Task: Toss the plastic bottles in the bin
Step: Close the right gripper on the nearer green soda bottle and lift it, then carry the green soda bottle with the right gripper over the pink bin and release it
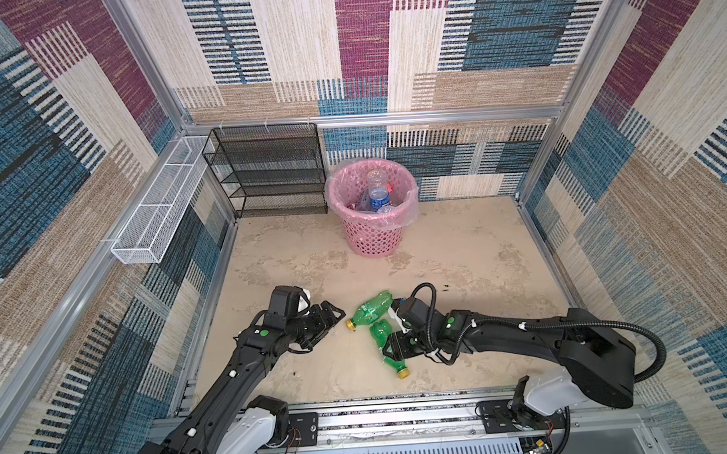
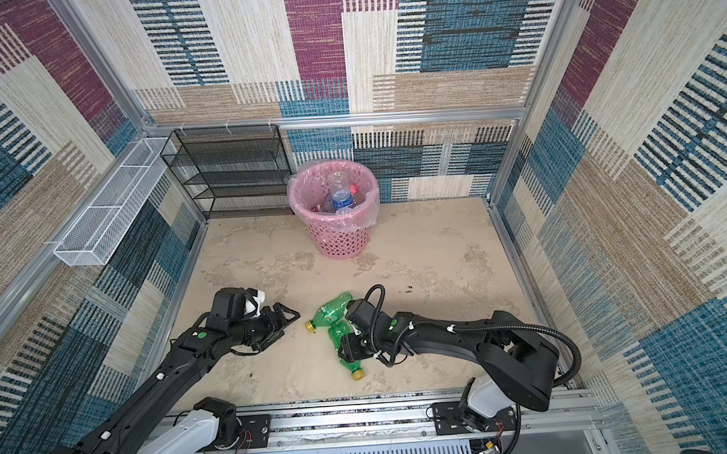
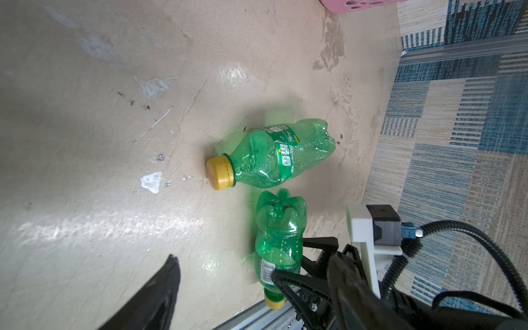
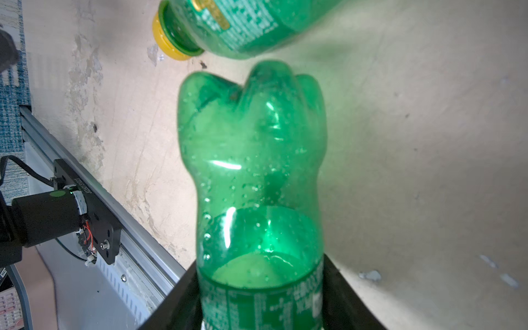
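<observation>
Two green plastic bottles with yellow caps lie on the beige floor. The farther one (image 1: 371,313) (image 2: 329,314) (image 3: 274,154) (image 4: 243,25) lies free. My right gripper (image 1: 389,347) (image 2: 343,349) (image 4: 261,300) is shut on the labelled middle of the nearer one (image 1: 380,331) (image 3: 278,237) (image 4: 257,171), whose cap (image 1: 402,373) points toward the front rail. My left gripper (image 1: 336,316) (image 2: 288,318) is open and empty, just left of the free bottle's cap. The pink bin (image 1: 372,236) (image 2: 337,241) stands at the back with clear bottles (image 1: 378,196) inside.
A black mesh shelf rack (image 1: 268,169) stands left of the bin against the back wall. A long white wire basket (image 1: 157,210) hangs on the left wall. Patterned walls enclose the floor, and an aluminium rail (image 1: 401,418) runs along the front.
</observation>
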